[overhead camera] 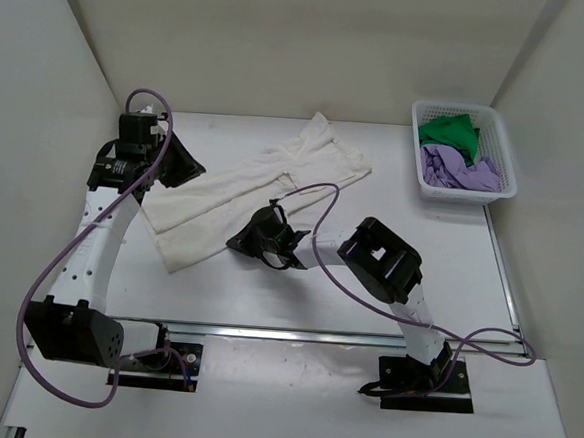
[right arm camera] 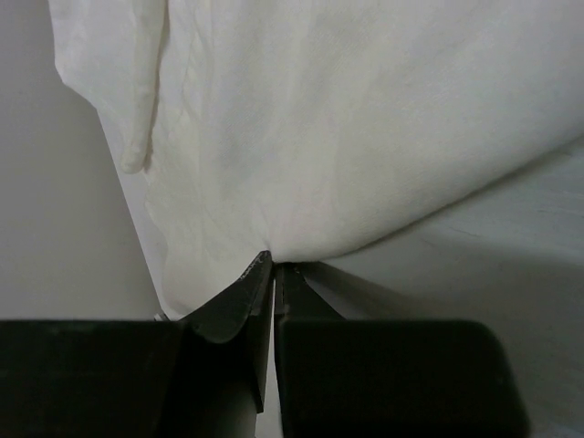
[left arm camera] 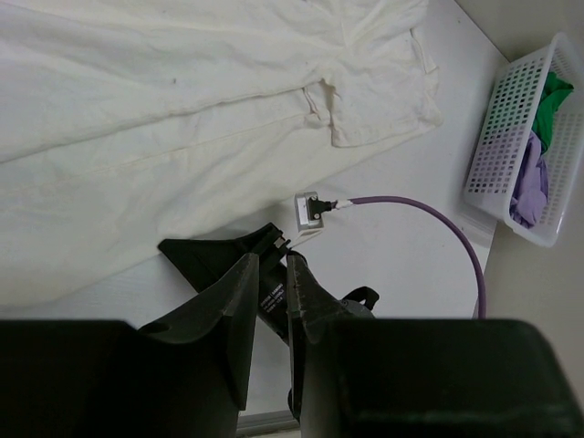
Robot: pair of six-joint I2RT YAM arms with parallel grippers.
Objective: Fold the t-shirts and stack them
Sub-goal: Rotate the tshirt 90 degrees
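The cream-white t-shirt [overhead camera: 244,191] lies spread diagonally across the table's middle, and fills the top of the left wrist view [left arm camera: 137,119]. My right gripper [overhead camera: 238,242] is at its near edge, shut on the hem, and the cloth [right arm camera: 347,119] rises from the closed jaws [right arm camera: 275,266]. My left gripper [overhead camera: 188,164] hovers at the shirt's left side. Its jaws [left arm camera: 272,274] stand a narrow gap apart with nothing between them. The green t-shirt [overhead camera: 450,133] and the purple t-shirt [overhead camera: 456,170] lie bunched in the basket.
The white lattice basket [overhead camera: 507,159] stands at the back right by the wall, also visible in the left wrist view [left arm camera: 511,119]. A purple cable [left arm camera: 438,214] loops off the right arm. A metal rail [overhead camera: 314,336] runs along the table's near edge. White walls enclose three sides.
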